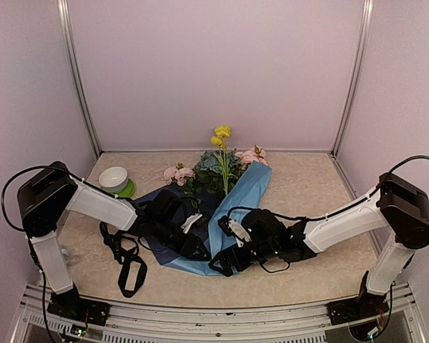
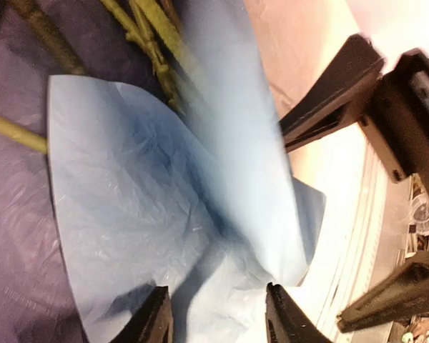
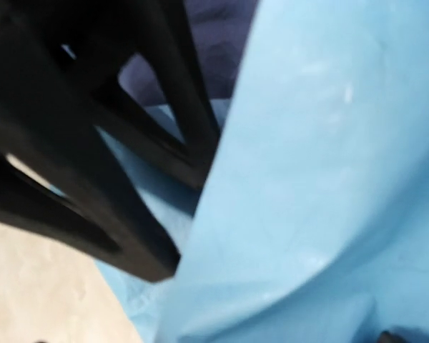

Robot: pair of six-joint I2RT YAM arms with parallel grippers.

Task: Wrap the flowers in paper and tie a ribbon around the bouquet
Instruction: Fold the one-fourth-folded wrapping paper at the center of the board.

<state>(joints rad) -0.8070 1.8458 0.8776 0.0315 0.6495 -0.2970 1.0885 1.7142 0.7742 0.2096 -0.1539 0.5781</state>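
We can read no writing anywhere: the ribbon (image 1: 132, 268), a black loop on the surface (image 1: 307, 186) at the lower left of the top view, is too small for its print to show. The one container, a white bowl (image 1: 113, 177) on a green saucer (image 1: 131, 189), sits left of the paper (image 1: 236, 207); we cannot tell what it holds.

The flowers (image 1: 218, 168) lie on the paper at centre, heads toward the top of the frame, with a light-blue flap folded up along their right side.

Only the left wrist view shows the green stems (image 2: 150, 43) on the navy reverse. There the left fingers (image 2: 154, 318) stand part-way apart with a paper fold in the gap, and we cannot tell whether they grip it. The right fingers (image 2: 329, 96) are spread wide at that view's right edge, holding nothing. The right wrist view gives only blurred blue paper and black struts.
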